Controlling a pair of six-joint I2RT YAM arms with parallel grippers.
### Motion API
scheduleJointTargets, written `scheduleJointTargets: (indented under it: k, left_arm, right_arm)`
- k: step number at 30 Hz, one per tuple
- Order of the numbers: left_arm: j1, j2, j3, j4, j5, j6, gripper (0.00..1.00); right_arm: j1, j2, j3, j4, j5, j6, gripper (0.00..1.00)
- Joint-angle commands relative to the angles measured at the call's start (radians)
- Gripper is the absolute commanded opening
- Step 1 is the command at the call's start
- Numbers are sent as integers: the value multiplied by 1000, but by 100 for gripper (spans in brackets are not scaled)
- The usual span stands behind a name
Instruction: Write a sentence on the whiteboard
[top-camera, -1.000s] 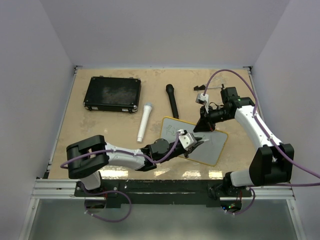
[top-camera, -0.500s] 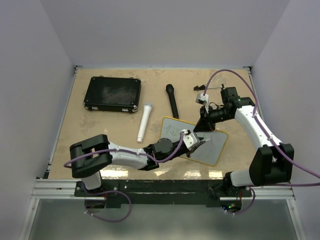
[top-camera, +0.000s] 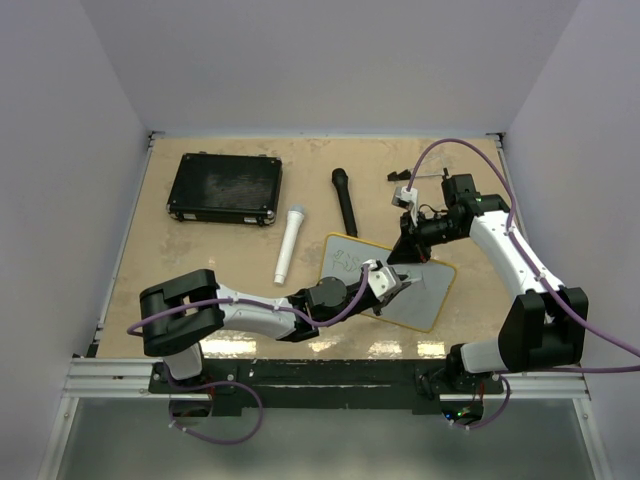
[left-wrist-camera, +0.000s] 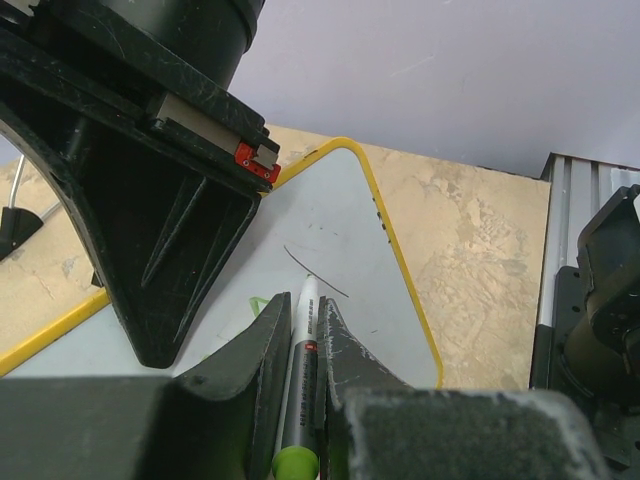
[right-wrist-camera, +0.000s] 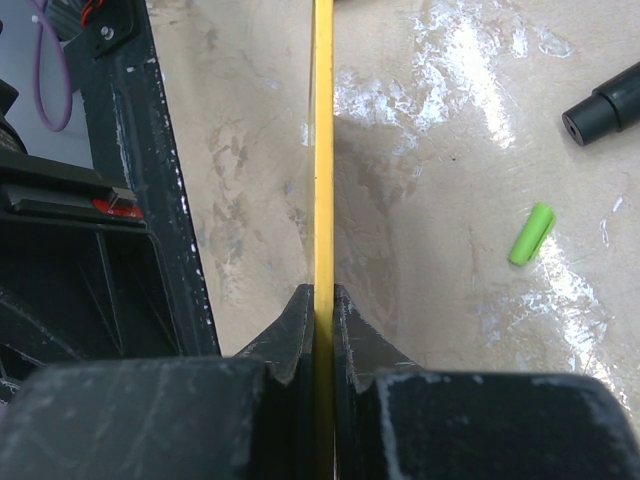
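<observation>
The left hand (top-camera: 400, 284) pinches the marker (left-wrist-camera: 300, 380), the right hand (right-wrist-camera: 322, 295) the whiteboard (left-wrist-camera: 340, 220) rim; the sentence (left-wrist-camera: 322, 282) is barely begun.

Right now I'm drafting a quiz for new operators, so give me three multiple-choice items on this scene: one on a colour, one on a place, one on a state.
1. The whiteboard has a rim that is: A yellow, B red, C blue.
2. The green cap lies: A on the whiteboard, B on the table, C in a cup.
3. The right fingers are: A wide open, B shut on a cloth, C shut on the whiteboard's rim.

Answers:
1 A: the right wrist view shows a yellow edge.
2 B: the cap rests on bare tabletop.
3 C: both fingers press the rim, with no gap showing.
</observation>
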Motion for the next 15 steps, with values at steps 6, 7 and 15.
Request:
scheduleJointTargets:
  k: [6,7,15]
  left_arm:
    - [6,-32,6,39,-62,41,0]
    - [7,-35,2,39,-62,41,0]
    - [9,-54,-18,50,-69,39,0]
  right_arm:
    - [-1,-35,-4,25,-41,-49,0]
    - [-2,-35,-4,25,-41,-47,0]
    - [-2,-36,-4,25,-40,-49,0]
